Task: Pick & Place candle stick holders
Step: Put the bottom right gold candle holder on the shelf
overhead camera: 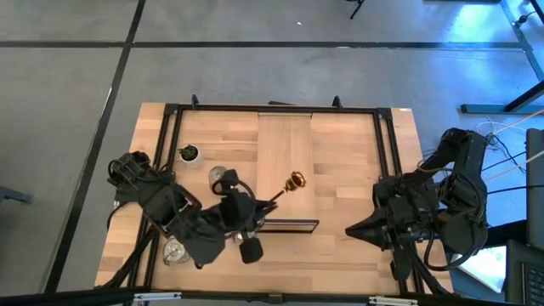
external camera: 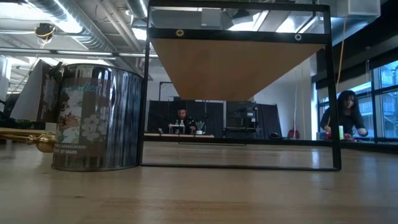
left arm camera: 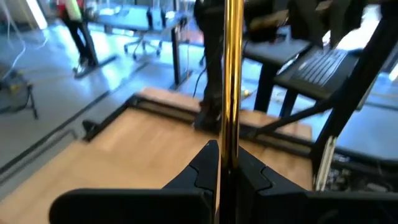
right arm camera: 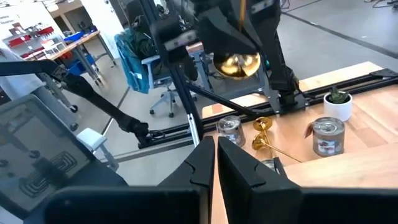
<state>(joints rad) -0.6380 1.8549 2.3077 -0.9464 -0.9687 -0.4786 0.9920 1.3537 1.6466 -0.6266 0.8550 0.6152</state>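
Two grippers for you, left gripper [overhead camera: 270, 206] clamped on a gold candle stick holder [overhead camera: 291, 184] above your worktop [overhead camera: 340, 170], right gripper [overhead camera: 350, 230] closed, empty.

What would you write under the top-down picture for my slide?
Left tool shut on a gold candle stick holder held over the wooden table; right tool waits, shut.

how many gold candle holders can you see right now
2. One gold holder is clamped in the left gripper, raised in the air. A second gold holder lies on its side between silver cups. Another may be hidden under the left arm.
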